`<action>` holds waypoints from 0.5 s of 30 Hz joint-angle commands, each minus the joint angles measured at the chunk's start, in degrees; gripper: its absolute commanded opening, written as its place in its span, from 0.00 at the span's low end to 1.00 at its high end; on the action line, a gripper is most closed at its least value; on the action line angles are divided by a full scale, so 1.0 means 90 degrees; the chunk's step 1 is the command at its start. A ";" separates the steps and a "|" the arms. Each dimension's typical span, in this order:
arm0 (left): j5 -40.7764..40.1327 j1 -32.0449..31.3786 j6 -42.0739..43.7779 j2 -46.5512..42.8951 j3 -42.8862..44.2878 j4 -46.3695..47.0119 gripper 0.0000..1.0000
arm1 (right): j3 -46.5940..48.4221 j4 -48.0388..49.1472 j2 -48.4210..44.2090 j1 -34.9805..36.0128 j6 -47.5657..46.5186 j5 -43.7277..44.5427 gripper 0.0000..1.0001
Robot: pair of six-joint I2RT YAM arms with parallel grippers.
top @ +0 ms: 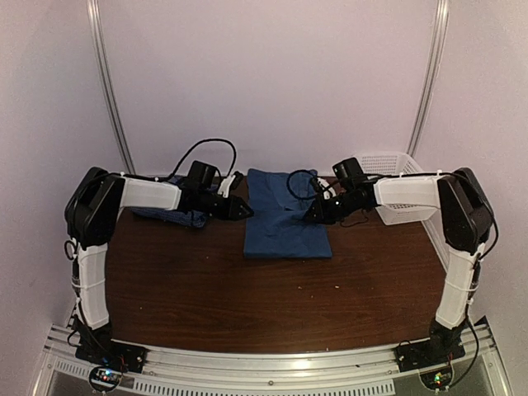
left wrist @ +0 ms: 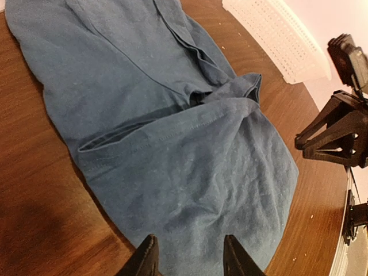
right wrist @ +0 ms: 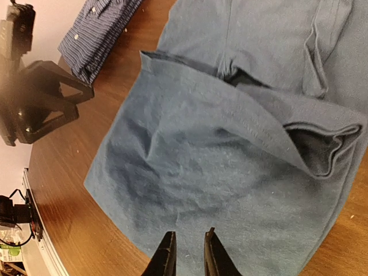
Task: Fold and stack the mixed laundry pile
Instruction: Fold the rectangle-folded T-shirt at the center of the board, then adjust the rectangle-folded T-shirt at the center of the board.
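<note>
Teal t-shirt (top: 286,216) lies part-folded mid desk (top: 206,289), one layer flapped over the rest. Checked shirt (right wrist: 98,29) sits far left, well apart from the tee. Left end effector (left wrist: 190,260): fingers apart over tee's left edge, gripping nothing. Right end effector (right wrist: 187,257): narrow gap, nothing clamped, at tee's right edge

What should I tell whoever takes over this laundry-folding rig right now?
Left gripper: jaws open, empty, at the left edge of the teal t-shirt.
Right gripper: jaws narrowly parted, empty, over its right side.
T-shirt lies mid-table, partly folded, one sleeve bunched.
Checked shirt lies far left, apart from it, seemingly folded.
Left to do: finish the t-shirt fold, then stack the two.
</note>
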 commanded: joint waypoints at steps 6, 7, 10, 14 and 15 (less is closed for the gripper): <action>0.0129 -0.0121 0.0006 0.0505 0.0318 0.0405 0.38 | 0.0583 0.0335 0.1219 -0.0005 0.0045 0.0196 0.14; 0.0119 -0.0121 0.0004 0.0554 0.0368 0.0397 0.38 | 0.0738 0.0303 0.1350 -0.0019 0.0046 0.0254 0.14; 0.0101 -0.0121 0.0035 0.0728 0.0598 0.0289 0.38 | 0.1292 0.0234 0.1657 -0.0083 0.0062 0.0393 0.14; 0.0009 -0.0116 0.0106 0.1051 0.1121 0.0009 0.38 | 0.1975 0.0039 0.1999 -0.0246 0.0084 0.0453 0.15; -0.0017 -0.0120 0.0107 0.1195 0.1295 -0.0083 0.38 | 0.2110 -0.0015 0.2070 -0.0295 0.0093 0.0455 0.15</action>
